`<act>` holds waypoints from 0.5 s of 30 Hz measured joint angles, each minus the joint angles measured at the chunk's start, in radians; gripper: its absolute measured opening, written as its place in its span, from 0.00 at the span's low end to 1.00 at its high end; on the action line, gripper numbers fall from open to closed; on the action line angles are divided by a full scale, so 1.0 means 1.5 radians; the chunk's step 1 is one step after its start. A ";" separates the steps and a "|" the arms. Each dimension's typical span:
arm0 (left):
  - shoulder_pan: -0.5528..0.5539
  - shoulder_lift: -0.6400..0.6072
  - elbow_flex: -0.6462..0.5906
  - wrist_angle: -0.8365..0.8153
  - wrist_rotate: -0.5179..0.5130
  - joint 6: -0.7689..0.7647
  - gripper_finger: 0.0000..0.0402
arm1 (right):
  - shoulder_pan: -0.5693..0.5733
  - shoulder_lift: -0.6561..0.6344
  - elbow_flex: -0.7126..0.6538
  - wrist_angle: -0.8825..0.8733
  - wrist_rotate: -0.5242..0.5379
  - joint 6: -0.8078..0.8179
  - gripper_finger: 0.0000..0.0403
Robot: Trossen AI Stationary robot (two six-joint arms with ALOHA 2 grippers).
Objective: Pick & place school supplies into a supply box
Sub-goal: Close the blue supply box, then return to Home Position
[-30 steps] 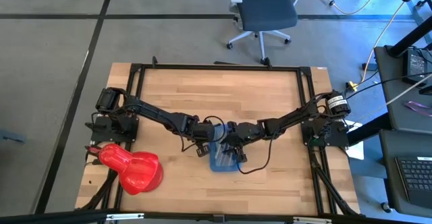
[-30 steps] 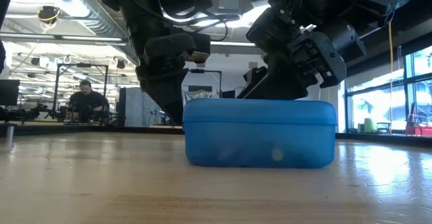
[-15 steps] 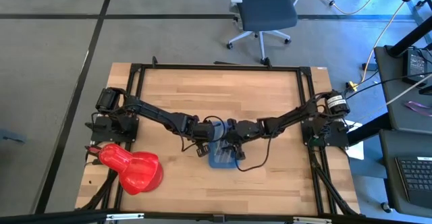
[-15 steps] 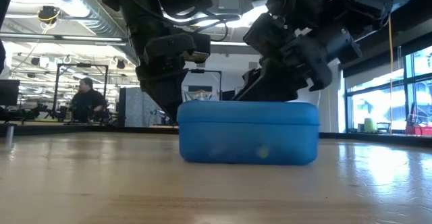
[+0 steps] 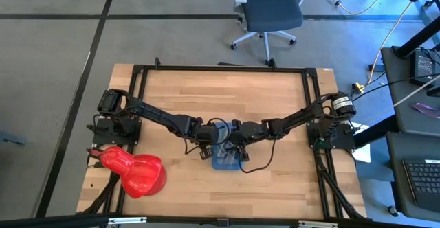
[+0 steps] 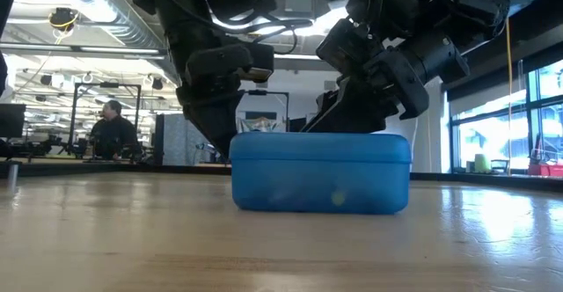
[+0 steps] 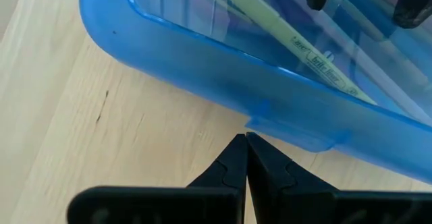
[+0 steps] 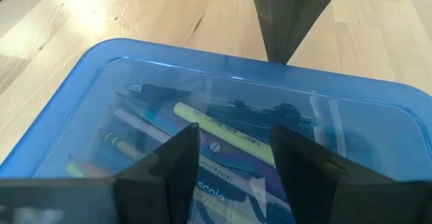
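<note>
Blue supply box (image 5: pixel 226 156) lies flat, closed, long axis running toward the table's (image 5: pixel 275 97) near edge.

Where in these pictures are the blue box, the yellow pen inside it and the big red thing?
supply box (image 6: pixel 321 173), low view, middle of its front wall.
yellow pen (image 8: pixel 223 131), right wrist view, mid-barrel, seen through the lid.
red object (image 5: pixel 134 170), high view, its middle.

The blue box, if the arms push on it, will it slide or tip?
The blue box looks low and wide, sitting flat on the wooden table, so it would more likely slide than tip. Its smooth plastic probably skids easily. The pens lying loose inside may rattle and shift.
</note>
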 joint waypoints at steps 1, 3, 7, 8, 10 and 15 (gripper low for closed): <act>0.000 0.000 0.000 0.000 0.000 0.003 0.01 | 0.000 0.000 0.000 0.000 0.000 0.000 0.47; 0.000 0.000 0.000 0.000 0.000 0.016 0.01 | 0.000 0.000 0.000 0.000 0.000 0.000 0.47; 0.000 -0.017 -0.001 -0.008 0.001 0.080 0.01 | -0.001 -0.026 -0.002 -0.015 -0.006 0.002 0.47; 0.000 -0.024 -0.001 -0.008 0.000 0.092 0.01 | -0.001 -0.038 -0.003 -0.027 -0.012 0.002 0.47; 0.001 -0.037 -0.001 0.001 -0.001 0.116 0.01 | -0.001 -0.064 -0.004 -0.042 -0.025 0.001 0.47; 0.010 -0.073 0.000 0.000 -0.053 0.164 0.01 | 0.014 -0.130 -0.002 -0.040 -0.031 -0.002 0.47</act>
